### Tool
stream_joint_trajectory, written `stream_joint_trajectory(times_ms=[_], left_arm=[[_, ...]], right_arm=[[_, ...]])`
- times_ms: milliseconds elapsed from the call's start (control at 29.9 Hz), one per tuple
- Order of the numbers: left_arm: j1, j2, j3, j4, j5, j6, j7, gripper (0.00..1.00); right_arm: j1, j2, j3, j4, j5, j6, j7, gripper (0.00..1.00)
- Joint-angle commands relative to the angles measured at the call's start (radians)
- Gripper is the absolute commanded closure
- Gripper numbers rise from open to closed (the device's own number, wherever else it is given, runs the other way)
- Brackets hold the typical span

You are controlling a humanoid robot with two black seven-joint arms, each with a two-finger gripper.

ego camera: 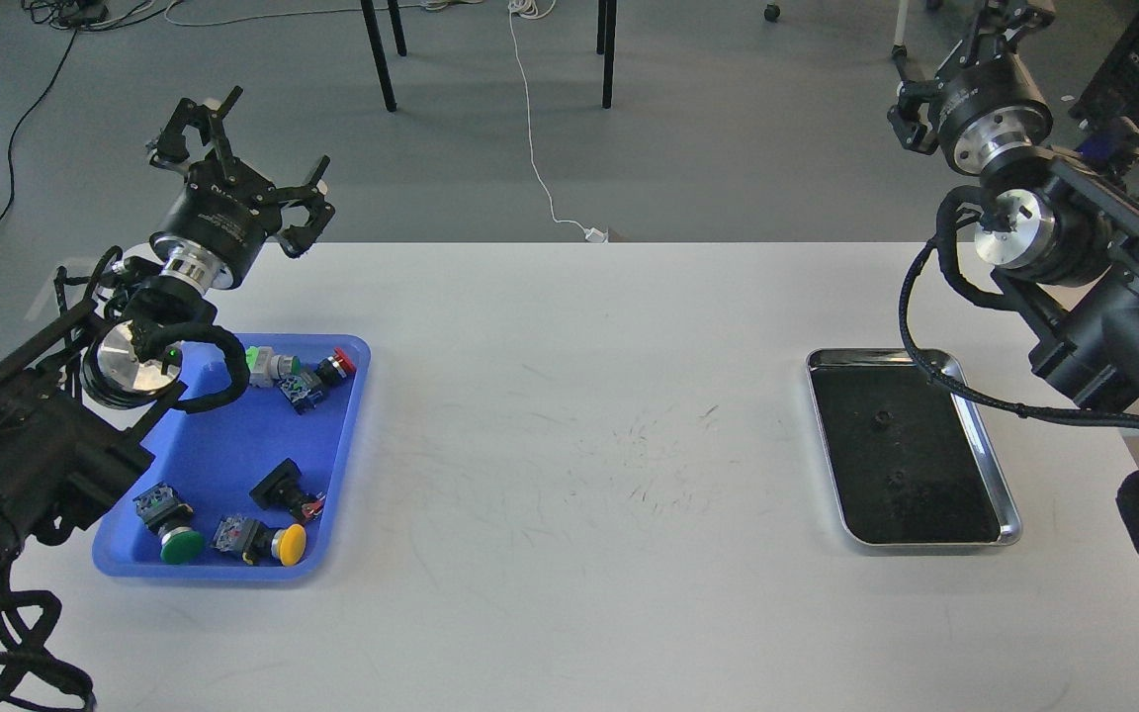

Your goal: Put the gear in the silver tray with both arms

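Observation:
The silver tray point(987, 445) lies on the right of the white table, its dark bottom bare. The gear is several push-button switches in a blue plastic tray point(214, 435) on the left: a green and white one point(258, 364), a red one point(337, 364), a black one point(283, 487), a green one point(174, 539) and a yellow one point(278, 542). My left gripper point(243, 163) is open and empty, held beyond the table's far edge behind the blue tray. My right gripper point(960, 54) is raised at the top right, far behind the silver tray, fingers spread and empty, partly cut off by the frame.
The white table point(579, 445) carries only the two trays. My right arm's cable point(925, 326) hangs over the silver tray's far corner. Chair legs point(382, 59) and a white cord point(530, 119) are on the floor behind the table.

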Motion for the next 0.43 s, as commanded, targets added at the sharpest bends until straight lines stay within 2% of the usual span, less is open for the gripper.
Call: stream_joint_trajectory(times_ms=[0,167,401], left_arm=[[0.012,-0.008,-0.003,-0.003,-0.005,-0.003,-0.001,0.02],[0.035,-0.008,-0.035,-0.012,-0.007,-0.006,-0.001,0.02],[0.052,-0.008,-0.058,-0.014,-0.005,0.006,-0.007,0.02]], right_arm=[[-0.068,0.017,0.118,-0.026,0.091,0.097,-0.001,0.01],[-0.152,0.031,0.152,-0.015,0.100,0.123,-0.001,0.01],[-0.172,0.031,0.150,-0.003,0.102,0.136,-0.001,0.01]])
